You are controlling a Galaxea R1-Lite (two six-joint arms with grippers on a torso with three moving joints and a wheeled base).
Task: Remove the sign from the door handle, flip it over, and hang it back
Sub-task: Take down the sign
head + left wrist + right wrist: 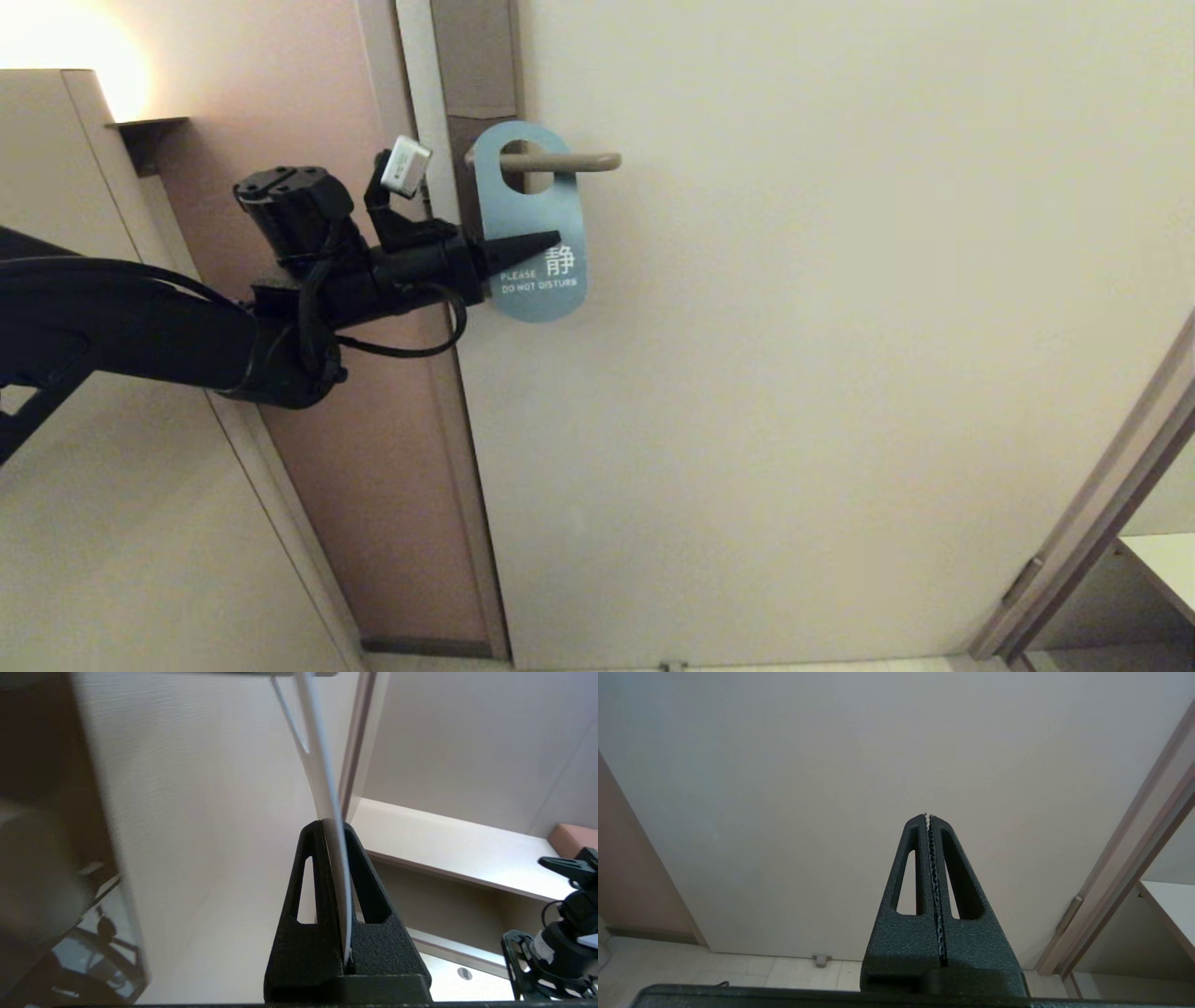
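Observation:
The sign (537, 289) hangs by its oval hole on the door handle (569, 161), its blue "DO NOT DISTURB" face toward me. My left gripper (551, 239) reaches in from the left and is shut on the sign's left edge at mid-height. In the left wrist view the sign (322, 774) runs edge-on, pinched between the two black fingers of the left gripper (332, 823). My right gripper (928, 816) is parked low, shut and empty, pointing at the bare door; it does not show in the head view.
The pale door (840, 373) fills the middle and right. A brown backplate (476, 65) rises above the handle. The door frame (439, 373) and a pinkish wall panel (308, 93) lie left, behind the left arm. A second frame edge (1092, 523) stands at lower right.

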